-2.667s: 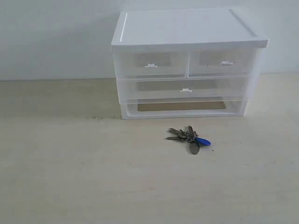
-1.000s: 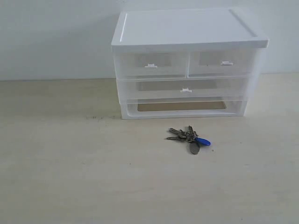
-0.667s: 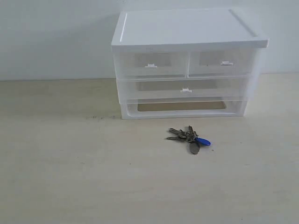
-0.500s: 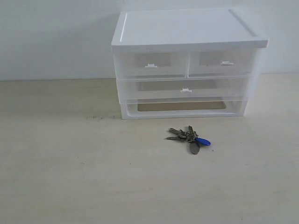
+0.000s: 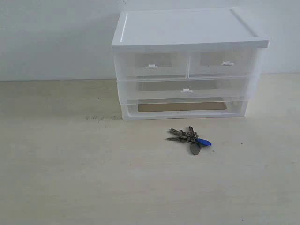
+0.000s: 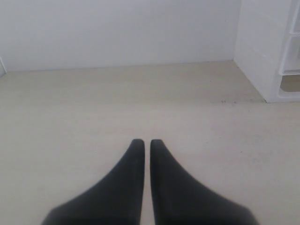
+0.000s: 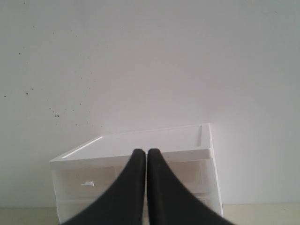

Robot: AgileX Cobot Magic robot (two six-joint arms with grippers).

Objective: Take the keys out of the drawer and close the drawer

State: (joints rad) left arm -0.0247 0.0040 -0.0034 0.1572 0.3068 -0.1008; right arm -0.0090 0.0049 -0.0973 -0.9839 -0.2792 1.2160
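Observation:
The keys [image 5: 190, 139], a grey bunch with one blue cap, lie on the pale table a short way in front of the white drawer unit [image 5: 187, 28]. The wide translucent drawer [image 5: 186, 89] sits pushed in, flush with the unit's front. No arm shows in the exterior view. My left gripper [image 6: 146, 142] is shut and empty above bare tabletop, with the unit's side wall [image 6: 262, 56] off to one side. My right gripper [image 7: 146, 152] is shut and empty, facing the unit's top [image 7: 178, 138] from a distance; its fingers hide most of the drawer fronts.
Two half-width drawers [image 5: 152, 64] sit above the wide one, and an open slot [image 5: 183, 107] runs along the unit's base. A plain white wall [image 5: 56, 37] stands behind. The table [image 5: 70, 168] stretches left of and in front of the keys.

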